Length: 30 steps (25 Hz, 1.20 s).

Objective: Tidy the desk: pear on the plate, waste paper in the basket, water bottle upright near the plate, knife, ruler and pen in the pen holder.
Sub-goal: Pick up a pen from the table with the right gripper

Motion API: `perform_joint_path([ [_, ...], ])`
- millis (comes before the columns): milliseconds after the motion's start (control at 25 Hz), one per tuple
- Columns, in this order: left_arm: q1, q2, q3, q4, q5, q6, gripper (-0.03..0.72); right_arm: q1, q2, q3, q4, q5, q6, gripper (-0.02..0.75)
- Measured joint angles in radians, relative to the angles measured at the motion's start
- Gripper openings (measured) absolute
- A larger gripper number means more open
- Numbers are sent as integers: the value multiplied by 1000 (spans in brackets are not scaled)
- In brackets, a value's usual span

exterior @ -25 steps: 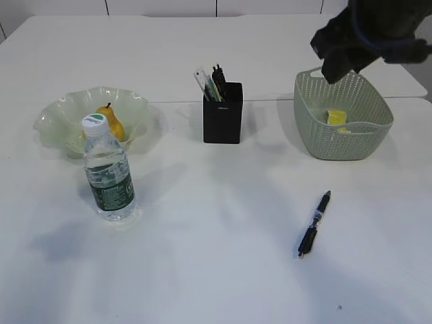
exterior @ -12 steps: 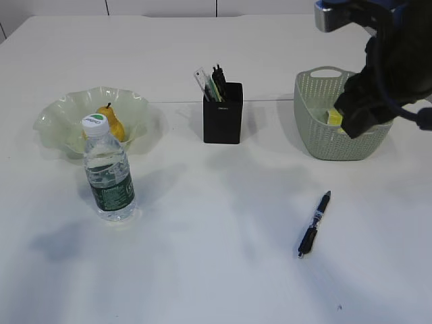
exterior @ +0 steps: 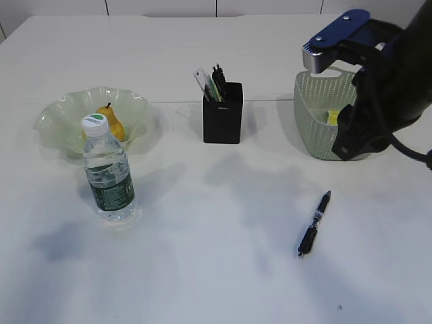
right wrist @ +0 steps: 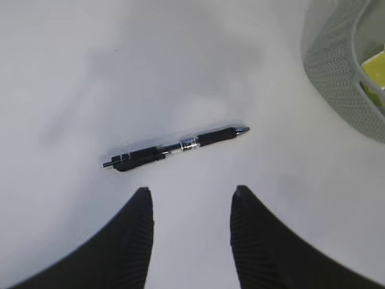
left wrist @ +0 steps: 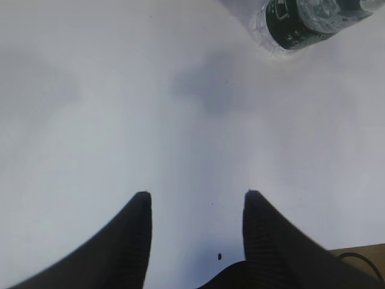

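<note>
pen (right wrist: 175, 148) on table, just beyond right gripper (right wrist: 191, 198)

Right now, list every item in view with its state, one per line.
pear: on the plate
waste paper: in the basket
water bottle: upright, capped, near the plate
pen holder: upright, holding ruler and other tools
pen: flat on the table
right claw: open, empty, above the pen
left claw: open, empty

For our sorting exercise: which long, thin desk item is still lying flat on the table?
The black pen lies flat on the white table; the others stand in the black square pen holder.
</note>
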Motion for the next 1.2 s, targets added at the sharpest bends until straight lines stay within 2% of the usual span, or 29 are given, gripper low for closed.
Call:
perform_joint_path([
  [160, 0, 0, 0, 0, 0, 0, 348, 0, 75, 1, 9, -17, -9, 320],
  [360, 0, 0, 0, 0, 0, 0, 348, 0, 128, 2, 19, 49, -26, 320],
  [600, 0, 0, 0, 0, -6, 0, 348, 0, 159, 2, 42, 60, 35, 320],
  [760, 0, 0, 0, 0, -12, 0, 348, 0, 172, 2, 39, -4, 44, 320],
  [960, 0, 0, 0, 0, -20, 0, 349, 0, 192, 2, 7, -106, -202, 320],
  [1200, 0, 0, 0, 0, -34, 0, 348, 0, 246, 2, 2, -115, -719, 320],
])
